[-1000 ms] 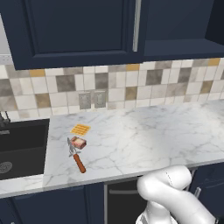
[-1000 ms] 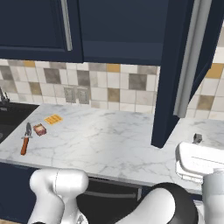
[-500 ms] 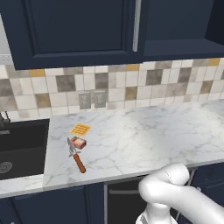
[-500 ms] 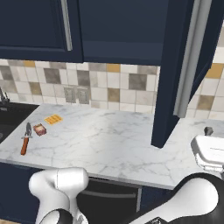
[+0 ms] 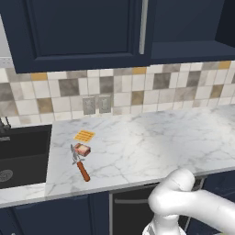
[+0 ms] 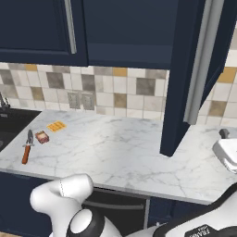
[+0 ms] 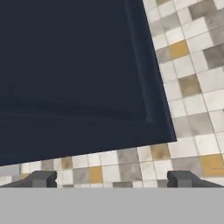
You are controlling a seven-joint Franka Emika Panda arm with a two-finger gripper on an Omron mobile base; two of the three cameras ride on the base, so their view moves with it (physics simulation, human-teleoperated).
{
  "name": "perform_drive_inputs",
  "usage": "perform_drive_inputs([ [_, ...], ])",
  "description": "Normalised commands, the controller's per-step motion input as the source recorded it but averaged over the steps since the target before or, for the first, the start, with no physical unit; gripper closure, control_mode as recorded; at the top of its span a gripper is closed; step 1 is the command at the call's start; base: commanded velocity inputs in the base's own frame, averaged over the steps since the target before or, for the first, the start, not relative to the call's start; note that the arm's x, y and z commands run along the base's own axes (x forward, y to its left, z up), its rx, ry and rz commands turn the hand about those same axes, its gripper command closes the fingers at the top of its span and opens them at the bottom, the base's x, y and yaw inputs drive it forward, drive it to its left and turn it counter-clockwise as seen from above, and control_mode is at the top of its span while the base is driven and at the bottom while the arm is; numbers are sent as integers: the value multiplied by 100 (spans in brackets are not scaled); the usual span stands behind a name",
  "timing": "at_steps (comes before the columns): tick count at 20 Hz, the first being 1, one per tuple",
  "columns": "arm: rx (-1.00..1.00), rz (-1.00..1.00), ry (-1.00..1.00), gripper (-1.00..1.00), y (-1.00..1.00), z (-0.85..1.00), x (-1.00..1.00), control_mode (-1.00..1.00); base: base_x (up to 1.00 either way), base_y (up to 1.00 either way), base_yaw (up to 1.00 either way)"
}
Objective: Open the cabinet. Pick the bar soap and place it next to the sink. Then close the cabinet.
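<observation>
The narrow navy cabinet door (image 6: 183,83) stands swung out over the counter, its silver bar handle (image 6: 202,65) facing right. The cabinet's dark inside (image 5: 193,23) is open. A framed navy door panel (image 7: 74,74) looms close ahead of my gripper (image 7: 111,179), whose fingertips (image 7: 41,178) are wide apart and open with nothing between them. The reddish-brown bar soap (image 5: 82,149) (image 6: 42,136) lies on the marble counter just right of the dark sink (image 5: 23,151) (image 6: 9,121).
An orange ridged square (image 5: 84,136) lies behind the soap and an orange-handled knife (image 5: 81,166) in front of it. The wider navy door (image 5: 73,27) stays shut. The marble counter (image 5: 160,142) runs right below a tiled backsplash (image 5: 151,87).
My hand has swung further right and slightly up at the right edge of the right base view. The cabinet door, soap and knife have not moved.
</observation>
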Motion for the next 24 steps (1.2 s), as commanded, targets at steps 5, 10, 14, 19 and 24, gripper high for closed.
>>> perform_drive_inputs([
  [5, 4, 29, 0, -100, -3, 1, 11, -100, 0, 0, 0],
  [10, 7, 31, 0, -100, -2, 17, 3, -100, 0, 0, 0],
  [14, 0, 21, 0, -100, 16, 15, -2, -100, 0, 0, 0],
  [19, 0, 13, 0, -100, 58, 8, -12, -100, 0, 0, 0],
  [24, 1, 6, -4, -100, 52, 34, -19, -100, 0, 0, 0],
])
